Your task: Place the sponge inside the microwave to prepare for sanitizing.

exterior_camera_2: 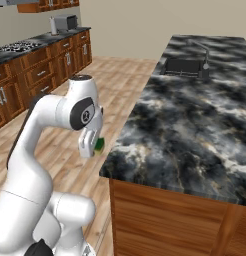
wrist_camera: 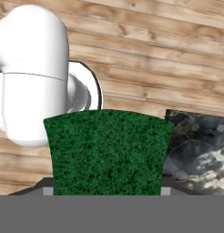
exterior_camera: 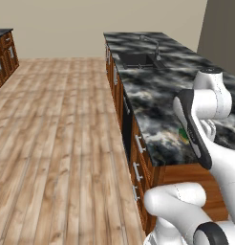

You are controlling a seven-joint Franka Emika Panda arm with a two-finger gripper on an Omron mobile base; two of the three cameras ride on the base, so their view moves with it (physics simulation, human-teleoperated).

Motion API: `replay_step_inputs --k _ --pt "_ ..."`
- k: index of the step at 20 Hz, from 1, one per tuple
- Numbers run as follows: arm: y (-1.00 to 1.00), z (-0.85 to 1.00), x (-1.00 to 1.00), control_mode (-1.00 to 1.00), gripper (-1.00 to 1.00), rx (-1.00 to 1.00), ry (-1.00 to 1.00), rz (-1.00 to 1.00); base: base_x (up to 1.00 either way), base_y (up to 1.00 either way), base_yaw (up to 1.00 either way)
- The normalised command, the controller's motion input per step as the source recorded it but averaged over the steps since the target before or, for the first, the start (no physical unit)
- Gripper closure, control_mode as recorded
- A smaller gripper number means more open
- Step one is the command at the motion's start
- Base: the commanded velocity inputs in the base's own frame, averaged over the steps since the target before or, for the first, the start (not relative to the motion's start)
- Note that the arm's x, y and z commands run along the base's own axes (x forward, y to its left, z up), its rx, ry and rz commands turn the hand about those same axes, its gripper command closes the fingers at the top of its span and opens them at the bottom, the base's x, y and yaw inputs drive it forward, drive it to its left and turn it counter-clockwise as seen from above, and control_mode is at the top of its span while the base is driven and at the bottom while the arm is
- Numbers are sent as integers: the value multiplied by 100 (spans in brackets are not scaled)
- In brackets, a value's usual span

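My gripper (exterior_camera_2: 94,145) hangs over the wooden floor, just off the near left corner of the dark marble island counter (exterior_camera_2: 195,130), shut on the sponge (exterior_camera_2: 99,145). In the hand view the sponge's dark green scrub face (wrist_camera: 107,152) sits between the jaws and hides the fingertips. From the left base view a bit of green and yellow sponge (exterior_camera: 183,134) peeks out behind my forearm. A small silver-grey box with a dark front (exterior_camera_2: 64,23) stands on the far counter; I cannot tell whether it is the microwave.
The island holds a sink (exterior_camera_2: 184,66) with a faucet (exterior_camera_2: 204,55) at its far end. Brown cabinets with a cooktop (exterior_camera_2: 15,46) line the far left wall. Open wood floor (exterior_camera: 57,134) lies left of the island. My own white elbow (wrist_camera: 34,77) is close below the hand.
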Motion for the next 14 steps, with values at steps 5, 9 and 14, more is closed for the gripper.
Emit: replay_step_inputs --k 5,9,14 --pt "0 10 -12 -100 100 -10 6 -1 0 0 0" --pt "0 0 0 -100 100 0 -1 0 0 0 0" --pt "0 0 0 -100 100 0 0 0 0 0 0"
